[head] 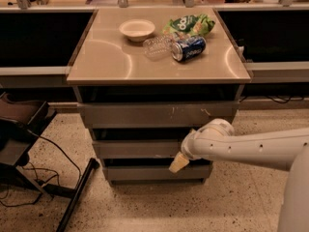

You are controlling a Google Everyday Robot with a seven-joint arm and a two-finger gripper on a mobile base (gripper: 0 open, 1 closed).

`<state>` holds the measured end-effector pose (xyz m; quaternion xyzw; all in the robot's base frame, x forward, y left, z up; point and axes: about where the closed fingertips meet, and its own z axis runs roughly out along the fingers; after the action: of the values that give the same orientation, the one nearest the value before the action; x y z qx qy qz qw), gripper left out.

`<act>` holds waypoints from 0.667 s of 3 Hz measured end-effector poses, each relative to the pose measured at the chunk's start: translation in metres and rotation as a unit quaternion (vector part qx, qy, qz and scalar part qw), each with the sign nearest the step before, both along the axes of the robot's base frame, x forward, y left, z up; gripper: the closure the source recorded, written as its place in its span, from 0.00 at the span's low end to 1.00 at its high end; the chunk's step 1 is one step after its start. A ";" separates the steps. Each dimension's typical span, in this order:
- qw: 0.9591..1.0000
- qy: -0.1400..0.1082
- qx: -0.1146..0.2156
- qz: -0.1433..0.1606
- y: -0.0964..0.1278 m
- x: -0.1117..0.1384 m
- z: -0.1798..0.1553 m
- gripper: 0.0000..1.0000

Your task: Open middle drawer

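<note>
The step in hand looks like getting a hold. The hand (178, 163) sits low at the front of the cabinet (222, 111), its tip in front of the upper edge of the middle drawer, right of the front's centre. The drawer appears shut (only a dark gap shows above and below). The hand is open. With no handle, the next move probably calls for hooking its lower edge from beneath and pulling straight outward.
</note>
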<state>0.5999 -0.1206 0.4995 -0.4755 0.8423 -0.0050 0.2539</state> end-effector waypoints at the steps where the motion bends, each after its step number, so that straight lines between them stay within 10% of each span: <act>1: 0.996 -0.063 0.050 0.025 -0.004 0.019 0.004 0.00; 2: 0.995 -0.075 0.039 0.047 -0.009 0.019 0.005 0.00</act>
<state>0.6191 -0.1292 0.5045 -0.5027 0.7969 0.0044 0.3349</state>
